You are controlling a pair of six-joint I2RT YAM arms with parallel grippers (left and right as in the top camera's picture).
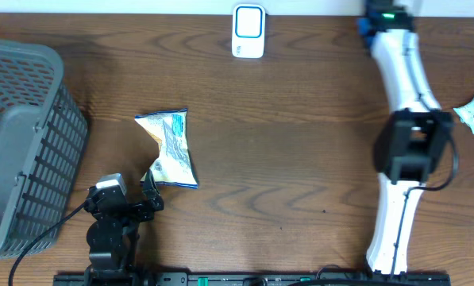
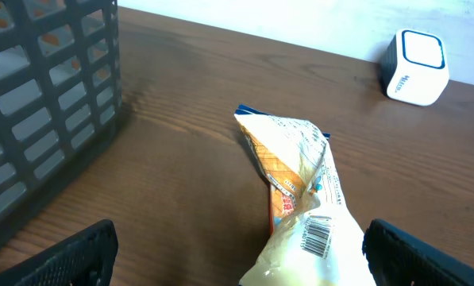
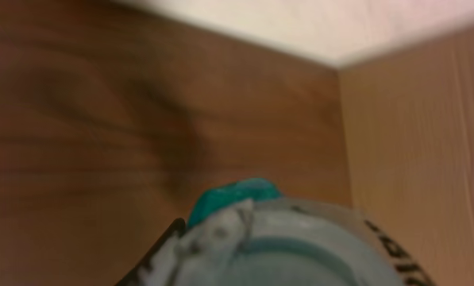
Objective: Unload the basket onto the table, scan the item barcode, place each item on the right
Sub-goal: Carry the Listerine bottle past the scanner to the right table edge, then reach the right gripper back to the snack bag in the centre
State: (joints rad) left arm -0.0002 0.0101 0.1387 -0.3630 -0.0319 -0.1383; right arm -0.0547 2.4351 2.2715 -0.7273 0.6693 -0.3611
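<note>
Left tool (image 1: 149, 195) wide open near crinkled glossy packet (image 1: 171, 149) on grained wooden table (image 1: 300, 143); right tool (image 1: 383, 20) blurred, grip unclear.

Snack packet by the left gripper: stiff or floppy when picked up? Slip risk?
Probably floppy: the snack packet is crinkled film, twisted at its middle, so it would likely sag in a pinch. Likely light for its size. Its glossy surface may slip, and the barcode sits on a wrinkled end that could crease.
</note>
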